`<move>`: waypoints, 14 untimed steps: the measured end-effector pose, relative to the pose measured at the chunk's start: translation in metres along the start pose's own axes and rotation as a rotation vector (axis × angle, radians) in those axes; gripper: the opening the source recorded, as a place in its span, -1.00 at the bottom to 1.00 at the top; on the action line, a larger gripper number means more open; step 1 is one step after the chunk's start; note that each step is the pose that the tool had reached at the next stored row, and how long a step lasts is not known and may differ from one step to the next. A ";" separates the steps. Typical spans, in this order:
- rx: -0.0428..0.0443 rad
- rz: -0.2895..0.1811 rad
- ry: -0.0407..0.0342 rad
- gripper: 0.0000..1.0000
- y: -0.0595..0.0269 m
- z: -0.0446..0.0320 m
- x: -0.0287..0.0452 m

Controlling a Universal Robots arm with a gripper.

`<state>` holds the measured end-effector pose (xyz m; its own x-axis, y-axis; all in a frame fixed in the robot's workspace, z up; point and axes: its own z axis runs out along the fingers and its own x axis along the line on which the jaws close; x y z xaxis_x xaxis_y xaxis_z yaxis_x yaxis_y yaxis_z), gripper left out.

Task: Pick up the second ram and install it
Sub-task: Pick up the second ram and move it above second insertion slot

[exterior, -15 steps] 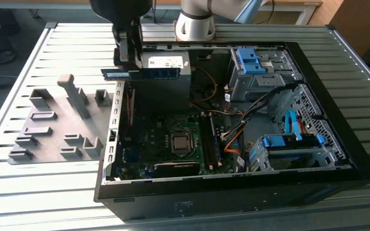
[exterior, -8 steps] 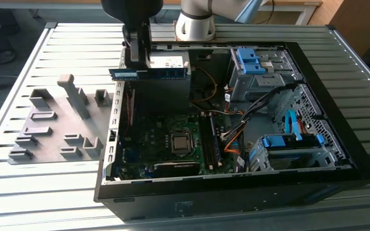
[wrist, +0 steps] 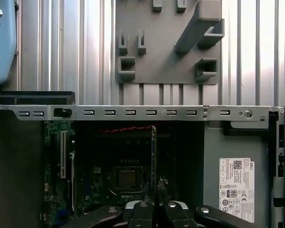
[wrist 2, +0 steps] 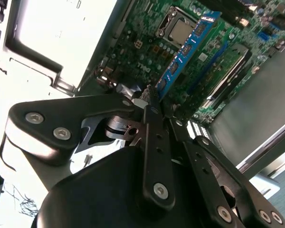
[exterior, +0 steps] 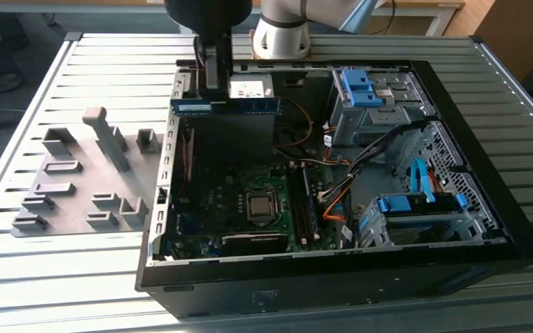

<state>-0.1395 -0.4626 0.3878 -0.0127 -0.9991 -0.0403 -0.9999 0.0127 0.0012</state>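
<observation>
Black gripper linkage crowds the foreground of the second wrist view, its jaws clamped on the second ram, a blue-green stick lined with dark chips. In the exterior view, the stick hangs level above the far end of an open computer case, well clear of the motherboard and seated in no slot. Pinching the stick by its flat faces, with a long edge turned down, appears meant to leave that edge free to meet a slot.

The case lies on its side on a slatted metal table, which turns the board up toward an arm working from above. Inside sit the board with its processor socket, a tangle of orange and black cables, and drive cages topped by blue drive-bay clips.

Beside the case, on the exterior view's left, a grey fixture plate carries moulded grey blocks, apparently a staging rack for parts. Whether another stick already sits in the board cannot be told.
</observation>
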 end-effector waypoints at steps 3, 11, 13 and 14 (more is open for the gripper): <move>0.0001 0.000 -0.0001 -0.72 -0.0058 0.0002 -0.0001; 0.0000 0.000 0.0000 -0.72 -0.0231 0.0004 -0.0003; 0.0001 0.000 0.0000 -0.72 -0.0280 0.0005 -0.0003; 0.0000 0.000 -0.0001 -0.72 -0.0303 0.0006 -0.0004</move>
<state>-0.1092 -0.4625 0.3872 -0.0127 -0.9991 -0.0403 -0.9999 0.0126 0.0012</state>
